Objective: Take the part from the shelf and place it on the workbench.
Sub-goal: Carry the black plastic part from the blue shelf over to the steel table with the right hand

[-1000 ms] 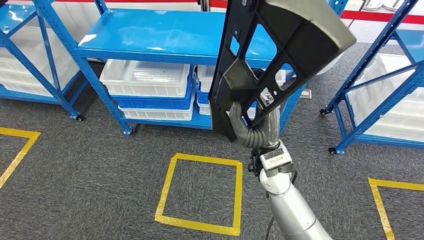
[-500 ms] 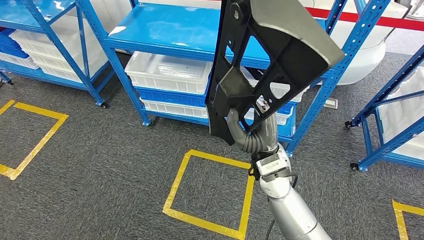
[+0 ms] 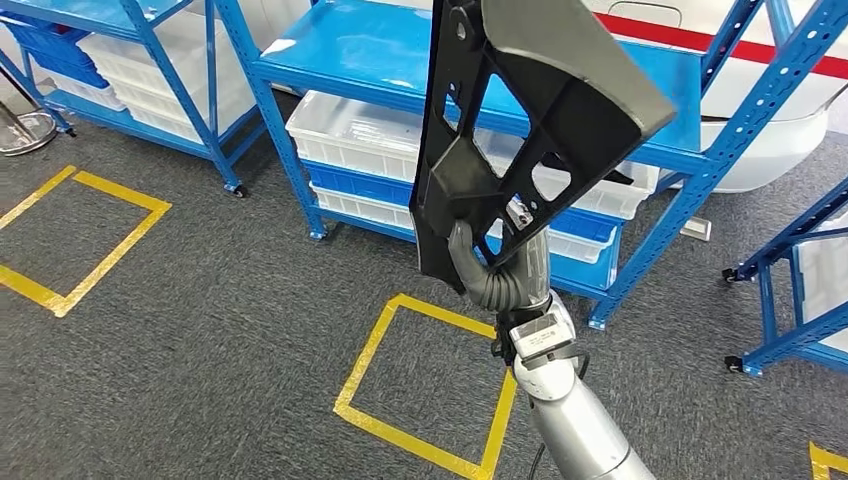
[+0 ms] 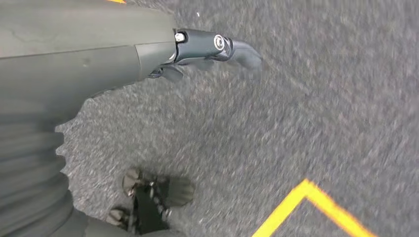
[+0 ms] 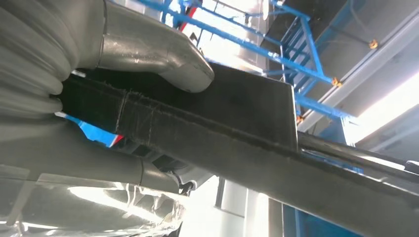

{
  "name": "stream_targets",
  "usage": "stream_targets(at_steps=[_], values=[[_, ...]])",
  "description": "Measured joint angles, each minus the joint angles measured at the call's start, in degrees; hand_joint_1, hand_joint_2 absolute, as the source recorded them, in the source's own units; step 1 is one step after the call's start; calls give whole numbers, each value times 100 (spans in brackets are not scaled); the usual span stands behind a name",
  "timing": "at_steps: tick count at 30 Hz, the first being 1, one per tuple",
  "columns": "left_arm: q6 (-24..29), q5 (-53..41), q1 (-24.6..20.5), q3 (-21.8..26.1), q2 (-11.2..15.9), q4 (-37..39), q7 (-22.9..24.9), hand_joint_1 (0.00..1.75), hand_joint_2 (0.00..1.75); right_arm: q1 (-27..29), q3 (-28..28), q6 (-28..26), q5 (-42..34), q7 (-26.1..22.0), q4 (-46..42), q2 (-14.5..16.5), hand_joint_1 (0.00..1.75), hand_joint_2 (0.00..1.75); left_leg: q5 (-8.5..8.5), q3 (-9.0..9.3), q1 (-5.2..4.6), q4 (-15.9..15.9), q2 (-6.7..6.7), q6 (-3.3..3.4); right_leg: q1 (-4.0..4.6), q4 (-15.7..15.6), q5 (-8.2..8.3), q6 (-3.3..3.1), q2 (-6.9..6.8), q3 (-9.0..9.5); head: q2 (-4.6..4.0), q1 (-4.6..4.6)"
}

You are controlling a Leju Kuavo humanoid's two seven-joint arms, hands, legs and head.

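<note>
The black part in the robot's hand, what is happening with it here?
The robot's right hand grips a large black part by its lower edge and holds it upright in front of the blue shelf. The left hand hangs over the grey carpet, holding nothing. No workbench is in sight, so placing is not yet done.

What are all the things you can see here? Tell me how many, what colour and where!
Black plastic part with cut-out holes: one, black, held up in front of the shelves.
Blue metal shelving racks: at least three, blue, standing on the carpet.
White plastic bins: several, white, on the lower shelves.
Blue trays: a few, blue, stacked between the bins.
Yellow tape squares: at least two, yellow, on the grey carpet.
Right hand: one, grey, gripping the part's lower end.
Left hand: one, dark grey, hanging above the carpet, holding nothing.
</note>
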Motion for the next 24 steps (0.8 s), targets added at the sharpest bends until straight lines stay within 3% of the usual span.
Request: stream_targets(at_steps=[1,3,6,8,9,11,12,14,16,17,19,20,22,23,24], values=[[2,1,2,4,5,-1,0,0,175,0,0,0,0,-1,-2,5,175,175,49,40,7,-94,-65,14,6,-18,-2,14,-24,2,0,-4],[3,2,4,11,-3,1,0,0,175,-11,1,0,1,-2,-7,9,175,175,172,147,31,-312,-186,17,27,87,-76,22,124,-41,0,7],[-2,3,-29,11,-25,3,2,0,175,-2,3,0,2,-4,-5,-24,175,175,265,186,48,-441,-388,6,8,984,-460,-41,468,-476,0,17],[-5,3,-33,11,-40,4,4,0,175,31,3,0,2,-2,0,-50,175,175,275,163,48,-435,-552,-8,-10,1378,-551,-1,515,-704,0,19],[-5,2,-28,11,-47,5,5,0,175,36,3,-1,3,-3,1,-57,175,175,277,157,49,-426,-633,-21,-21,1264,-461,57,524,-665,0,20],[-5,-18,-19,11,-56,7,23,0,175,33,3,-10,11,-7,0,-61,175,175,263,142,56,-373,-782,-68,-57,522,-130,173,620,-322,0,20],[-5,-36,-19,11,-58,8,36,0,175,39,4,-24,20,-13,-2,-59,175,175,244,120,48,-330,-848,-103,-67,180,-5,185,684,-162,0,21],[-2,-90,-12,11,-57,7,65,0,175,81,9,-70,56,-33,-40,-50,175,175,217,57,41,-256,-937,-171,-64,-110,84,104,755,-21,0,12],[13,-163,11,9,-53,7,96,0,175,155,16,-106,103,-46,-110,-32,175,175,217,12,55,-231,-992,-227,-63,-109,102,-1,690,-11,0,5],[24,-204,26,8,-54,9,114,0,175,191,21,-113,121,-45,-141,-21,175,175,196,-7,59,-195,-951,-255,-79,-115,108,-34,655,-2,0,4],[52,-260,35,5,-50,11,151,0,175,261,30,-116,139,-45,-199,4,175,175,7,-143,69,116,-719,-327,-117,-131,111,-104,570,33,0,-29],[62,-270,30,5,-48,12,172,0,175,297,32,-117,139,-45,-224,10,175,175,-162,-291,83,429,-562,-366,-104,-131,101,-130,526,49,0,-47],[64,-273,22,5,-40,13,200,0,175,383,33,-128,140,-46,-260,15,175,175,-480,-685,139,1180,-406,-427,-82,-130,80,-165,421,62,0,-62],[49,-275,26,5,-40,13,201,0,175,430,33,-142,145,-46,-276,14,175,175,-528,-823,164,1408,-382,-444,-75,-129,68,-170,367,67,0,-62],[31,-279,31,5,-42,14,187,0,175,479,29,-159,154,-47,-301,14,175,175,-464,-851,182,1418,-366,-450,-71,-129,54,-171,313,75,0,-62]])
